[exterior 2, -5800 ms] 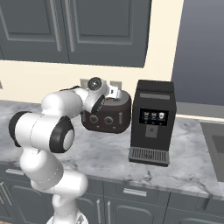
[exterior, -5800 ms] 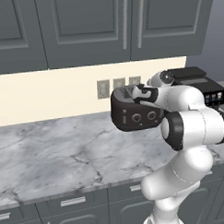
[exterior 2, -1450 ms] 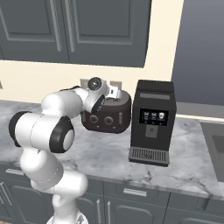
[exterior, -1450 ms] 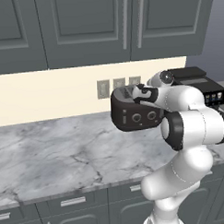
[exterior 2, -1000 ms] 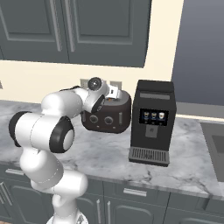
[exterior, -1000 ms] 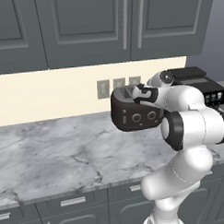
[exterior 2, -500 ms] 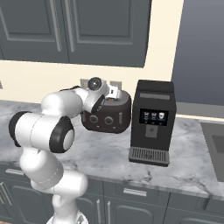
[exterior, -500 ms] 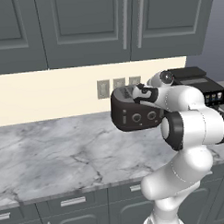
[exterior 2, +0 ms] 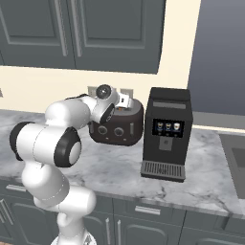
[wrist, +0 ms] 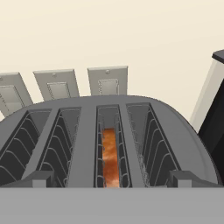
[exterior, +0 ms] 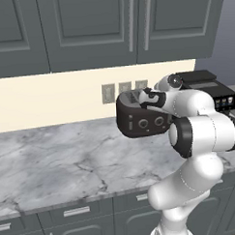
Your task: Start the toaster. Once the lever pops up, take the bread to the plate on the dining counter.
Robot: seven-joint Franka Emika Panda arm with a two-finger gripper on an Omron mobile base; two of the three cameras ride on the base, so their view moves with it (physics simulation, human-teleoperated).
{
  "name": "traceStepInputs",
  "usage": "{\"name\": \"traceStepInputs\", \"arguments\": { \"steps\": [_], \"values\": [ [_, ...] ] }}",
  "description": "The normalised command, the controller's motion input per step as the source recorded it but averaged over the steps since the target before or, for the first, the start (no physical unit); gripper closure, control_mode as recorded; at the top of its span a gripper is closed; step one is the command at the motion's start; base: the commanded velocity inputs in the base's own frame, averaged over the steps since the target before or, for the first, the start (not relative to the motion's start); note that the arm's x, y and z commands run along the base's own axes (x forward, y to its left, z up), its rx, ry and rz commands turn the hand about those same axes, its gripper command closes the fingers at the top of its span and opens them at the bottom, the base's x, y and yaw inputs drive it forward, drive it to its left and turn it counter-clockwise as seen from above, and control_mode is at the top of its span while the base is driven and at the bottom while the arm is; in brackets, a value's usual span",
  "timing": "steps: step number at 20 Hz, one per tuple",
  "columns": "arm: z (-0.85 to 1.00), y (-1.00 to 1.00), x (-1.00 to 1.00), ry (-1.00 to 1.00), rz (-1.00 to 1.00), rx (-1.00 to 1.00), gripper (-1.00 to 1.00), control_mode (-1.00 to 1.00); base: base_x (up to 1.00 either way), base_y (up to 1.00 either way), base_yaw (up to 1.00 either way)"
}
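Note:
The squat black toaster (exterior: 141, 122) stands at the back of the marble worktop against the wall, its two round knobs facing me. A small pale lever (exterior: 131, 124) sits on its front face, left of the knobs. My gripper (exterior: 145, 97) hovers just above the toaster's top, open, holding nothing. In the hand view the gripper (wrist: 111, 179) looks down on the four slots. The tan-brown bread (wrist: 110, 158) sits deep in the third slot from the left, between my spread fingertips (wrist: 40, 178). The plate and the dining counter are out of view.
A taller boxy black appliance (exterior 2: 167, 134) with small lit buttons stands right of the toaster. Wall sockets (wrist: 107, 81) are behind it and dark upper cabinets (exterior: 96, 28) hang above. The marble worktop (exterior: 53, 161) stretches left. A sink edge (exterior 2: 235, 158) lies far right.

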Motion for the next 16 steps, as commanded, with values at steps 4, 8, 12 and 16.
{"name": "traceStepInputs", "arguments": {
  "steps": [4,8,12,16],
  "values": [
    [0.0,0.0,0.0,0.0,0.0,0.0,-1.0,-1.0,0.0,0.0,0.0],
    [0.0,0.0,0.0,0.0,0.0,0.0,-1.0,-1.0,0.0,0.0,0.0],
    [0.0,0.0,0.0,0.0,0.0,0.0,-1.0,-1.0,0.0,0.0,0.0],
    [0.0,0.0,0.0,0.0,0.0,0.0,-1.0,-1.0,0.0,0.0,0.0]
  ]
}}
